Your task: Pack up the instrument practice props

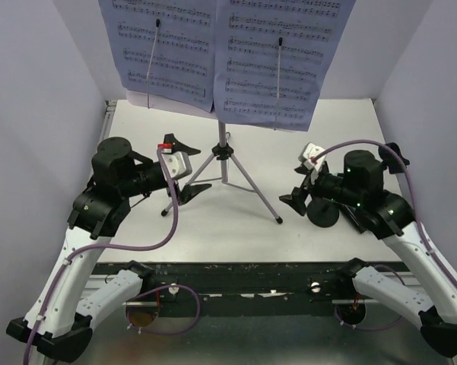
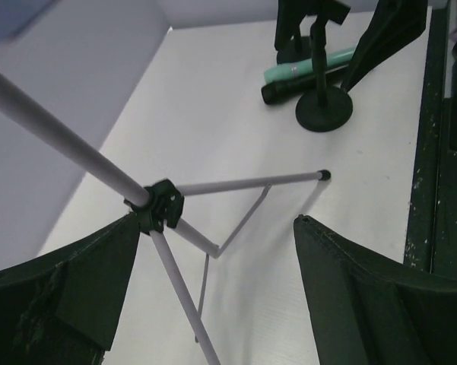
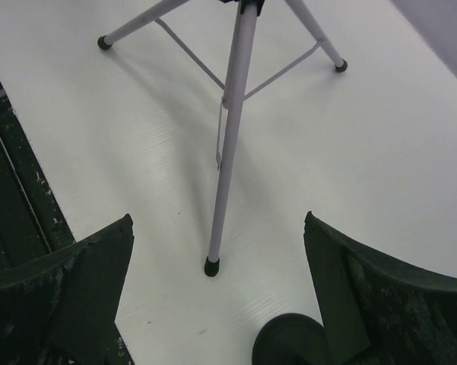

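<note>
Tripod [image 1: 225,163]: slim silver tubes, black-jointed | left hand [image 2: 217,228], right hand [image 3: 218,220]: both apart, empty

tripod [image 1: 226,163] is standing mid-bench [image 1: 213,236], sheet-music pages [image 1: 228,53] sitting at its top. left claw [image 1: 184,167] is gaping just left of it, right claw [image 1: 298,186] gaping off to its right, beside a black round base [image 1: 325,214].

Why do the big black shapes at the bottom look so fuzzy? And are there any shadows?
Left wrist view: the left pincer fingers sit very near the camera, so they look soft and dark. Right wrist view: the right pincer fingers look soft too, and the tripod leg casts a pale shadow on the table. Top view: even light, sheet music fairly sharp, no glare.
</note>
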